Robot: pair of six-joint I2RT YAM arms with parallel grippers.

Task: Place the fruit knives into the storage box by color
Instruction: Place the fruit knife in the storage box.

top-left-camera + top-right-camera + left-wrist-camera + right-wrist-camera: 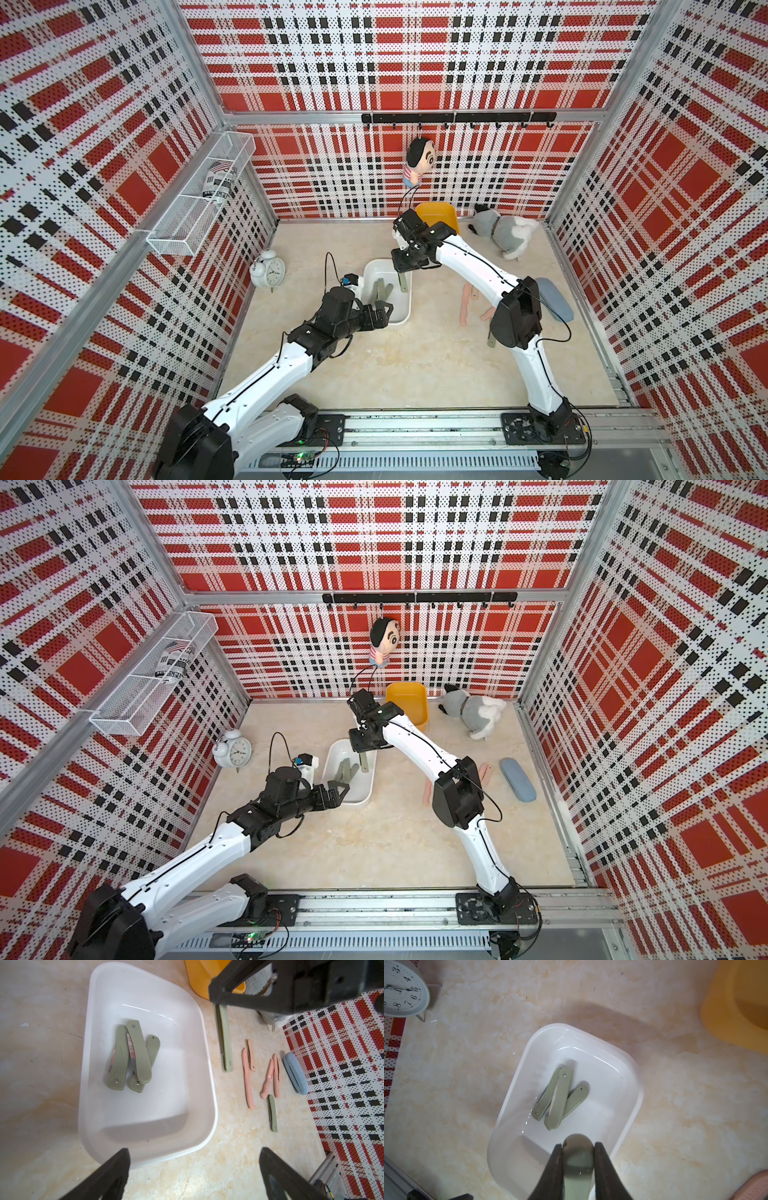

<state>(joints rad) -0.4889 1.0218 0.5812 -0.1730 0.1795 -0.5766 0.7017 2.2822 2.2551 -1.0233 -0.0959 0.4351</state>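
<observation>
Sage-green fruit knife (pixel 403 281), pinched between the right gripper's (pixel 578 1144) fingers, hangs at the 2 o'clock rim of the white storage box (pixel 166 1156), where we count three green knives (pixel 137 1051); pink knives (pixel 248 1076) lie at its 3 o'clock, and the left gripper (pixel 194 1151), fingers spread, hovers at 6 o'clock.

Centre of a top view: three fruit knives (pixel 381 291) lie in the storage box (pixel 402 311); loose knives (pixel 464 307) lie on the counter (pixel 415 365) to its right, a clock (pixel 268 272) to its left.
</observation>
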